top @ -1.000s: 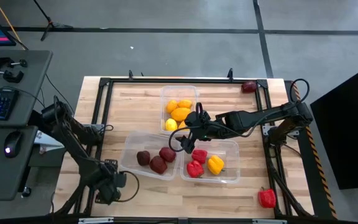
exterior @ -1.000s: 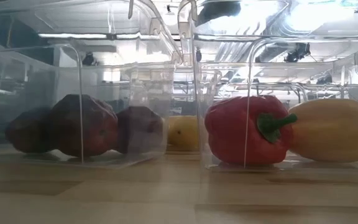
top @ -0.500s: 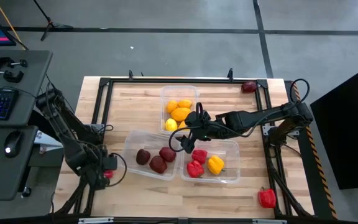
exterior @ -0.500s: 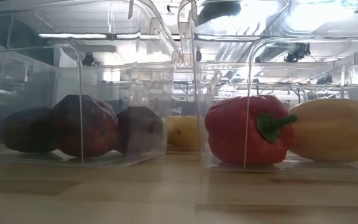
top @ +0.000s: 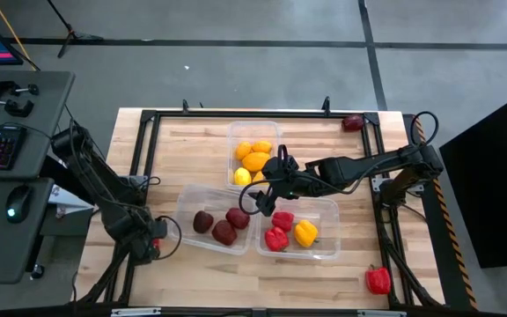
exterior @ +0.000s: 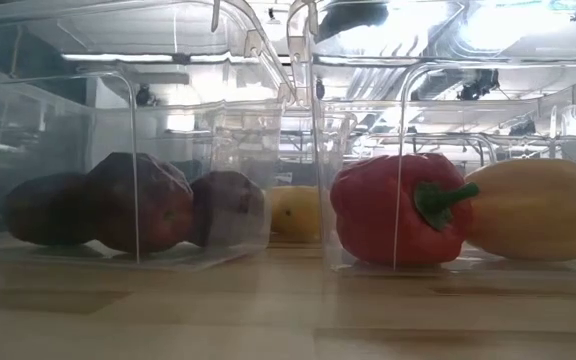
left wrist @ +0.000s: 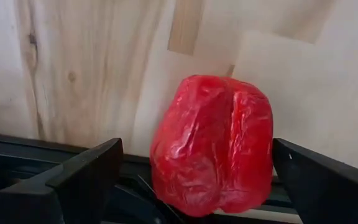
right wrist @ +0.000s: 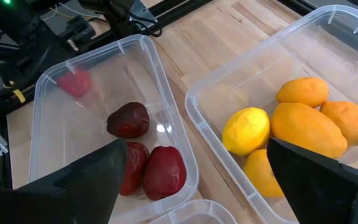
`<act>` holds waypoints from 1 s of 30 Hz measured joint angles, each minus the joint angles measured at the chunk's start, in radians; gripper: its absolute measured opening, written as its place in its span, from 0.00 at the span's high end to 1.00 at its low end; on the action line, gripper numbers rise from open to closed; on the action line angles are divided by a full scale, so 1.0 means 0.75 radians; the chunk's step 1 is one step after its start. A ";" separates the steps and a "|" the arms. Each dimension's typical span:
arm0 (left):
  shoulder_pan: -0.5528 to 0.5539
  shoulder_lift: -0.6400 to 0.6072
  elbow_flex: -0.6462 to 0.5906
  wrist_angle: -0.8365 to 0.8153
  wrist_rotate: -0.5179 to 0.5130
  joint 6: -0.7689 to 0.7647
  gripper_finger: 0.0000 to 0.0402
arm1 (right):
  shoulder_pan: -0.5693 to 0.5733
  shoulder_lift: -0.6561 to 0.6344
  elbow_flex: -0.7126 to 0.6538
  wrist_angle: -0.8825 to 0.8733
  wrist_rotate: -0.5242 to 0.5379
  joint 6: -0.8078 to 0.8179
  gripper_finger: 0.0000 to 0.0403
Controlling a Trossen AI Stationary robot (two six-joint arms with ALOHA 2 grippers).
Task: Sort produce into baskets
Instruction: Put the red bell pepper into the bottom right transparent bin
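A red bell pepper [left wrist: 213, 143] lies on the wood at the table's left edge, against the black frame rail [top: 137, 189]. My left gripper [top: 145, 244] points down over it, open, with one finger on either side of the pepper [top: 155, 246]. My right gripper [top: 260, 199] hangs open above the spot where the three clear baskets meet, with nothing between its fingers. The far basket [top: 275, 128] holds a lemon and orange mangoes [top: 254, 160]. The near left basket [top: 183, 204] holds three maroon fruits [top: 223, 225]. The near right basket [top: 331, 211] holds two red peppers and a yellow one [top: 304, 232].
A maroon fruit [top: 352, 123] lies at the table's far right corner and another red pepper [top: 378, 280] near the right front corner. A desk with keyboard and mouse [top: 11, 141] stands left of the table. Bare wood runs along the front edge.
My left gripper has moved from the table's near left corner toward the far edge, along the left rail, sinking a little and rolling about its own axis. It now stands over the red pepper, still open. The right arm has kept still.
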 joint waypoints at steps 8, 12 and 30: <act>0.000 0.000 -0.048 0.054 0.023 0.005 0.02 | 0.000 0.001 0.000 0.000 -0.001 0.001 0.07; 0.000 0.000 -0.060 0.055 0.051 -0.021 0.09 | 0.000 0.001 0.000 0.000 -0.001 0.001 0.07; 0.014 -0.297 0.748 -0.248 -0.823 -0.139 0.42 | 0.001 -0.039 0.000 -0.007 -0.030 0.003 0.07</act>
